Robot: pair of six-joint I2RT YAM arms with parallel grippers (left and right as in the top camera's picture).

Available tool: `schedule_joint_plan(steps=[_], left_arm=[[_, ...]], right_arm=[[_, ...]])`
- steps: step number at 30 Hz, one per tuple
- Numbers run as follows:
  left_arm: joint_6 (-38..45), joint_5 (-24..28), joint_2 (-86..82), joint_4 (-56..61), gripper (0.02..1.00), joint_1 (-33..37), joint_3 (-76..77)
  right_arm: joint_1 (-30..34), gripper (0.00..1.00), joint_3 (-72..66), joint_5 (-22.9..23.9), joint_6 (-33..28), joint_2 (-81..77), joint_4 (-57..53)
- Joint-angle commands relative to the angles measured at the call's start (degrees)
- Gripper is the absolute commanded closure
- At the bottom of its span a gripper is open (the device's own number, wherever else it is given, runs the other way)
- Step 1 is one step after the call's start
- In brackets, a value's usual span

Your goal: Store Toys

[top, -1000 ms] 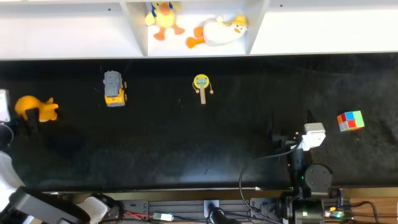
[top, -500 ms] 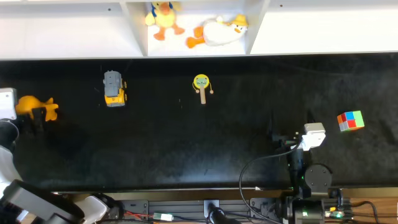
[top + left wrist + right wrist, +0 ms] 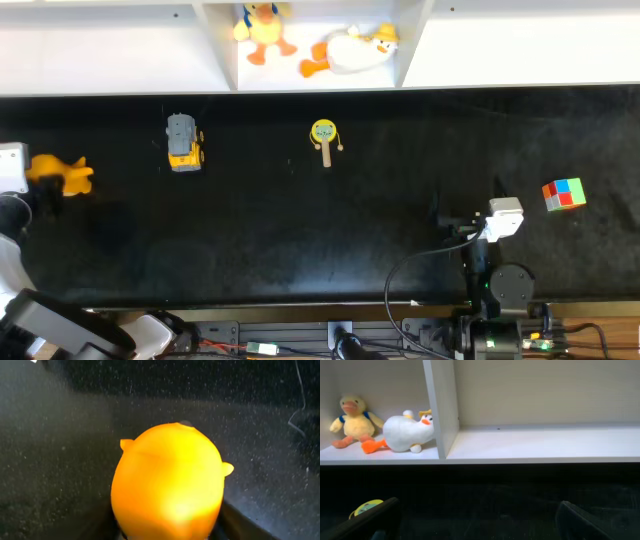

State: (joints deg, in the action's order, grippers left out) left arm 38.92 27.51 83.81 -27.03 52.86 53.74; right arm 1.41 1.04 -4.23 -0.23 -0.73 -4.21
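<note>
Top view first. On the far left of the black desk (image 3: 300, 230), the left end effector (image 3: 50, 188) sits over the orange animal toy (image 3: 62, 172). Further along the desk are a yellow and grey toy truck (image 3: 183, 142), then a small yellow rattle on a stick (image 3: 324, 140) near the middle. A multicoloured cube (image 3: 563, 194) lies well apart on the right. The right end effector (image 3: 465, 205) is held well above bare desk, between the rattle and the cube. Behind the desk, the middle bay of the white shelf (image 3: 120, 50) holds a yellow duck plush (image 3: 262, 28) and a white duck plush (image 3: 350, 50) side by side.

Left wrist view now: the orange toy is right up close, round-bodied with two little ears, and a dark finger hugs it on each side. The end effector is closing on it, well above the desk.

Over to the right wrist view: its two fingers are spread wide apart, nothing between them. It faces the shelf, with both ducks in the bay beyond the divider and the rattle peeking in beside one finger.
</note>
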Motion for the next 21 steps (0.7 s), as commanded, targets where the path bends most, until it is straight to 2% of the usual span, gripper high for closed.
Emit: schedule_joint_plan(steps=[1, 7, 9, 15, 21], left_arm=[[0.07, 0.81, 0.42, -0.17, 0.673, -0.11, 1.53], [-0.7, 1.01, -0.07, -0.59, 0.855, -0.13, 1.53], [-1.99, 1.05, -0.37, -0.48, 0.884, -0.13, 1.53], [-5.73, 4.46, -1.7, -0.15, 0.895, -0.39, 1.57], [-12.13, 4.39, -2.23, 0.02, 0.925, -3.37, 5.09]], right_arm=[[0.13, 0.005, -0.79, -0.22, -0.17, 0.48, 0.13], [0.13, 0.005, -0.79, -0.22, -0.17, 0.48, 0.13], [0.13, 0.007, -0.79, -0.22, -0.17, 0.48, 0.13], [0.13, 0.007, -0.79, -0.22, -0.17, 0.48, 0.13], [0.13, 0.005, -0.79, -0.22, -0.17, 0.48, 0.13]])
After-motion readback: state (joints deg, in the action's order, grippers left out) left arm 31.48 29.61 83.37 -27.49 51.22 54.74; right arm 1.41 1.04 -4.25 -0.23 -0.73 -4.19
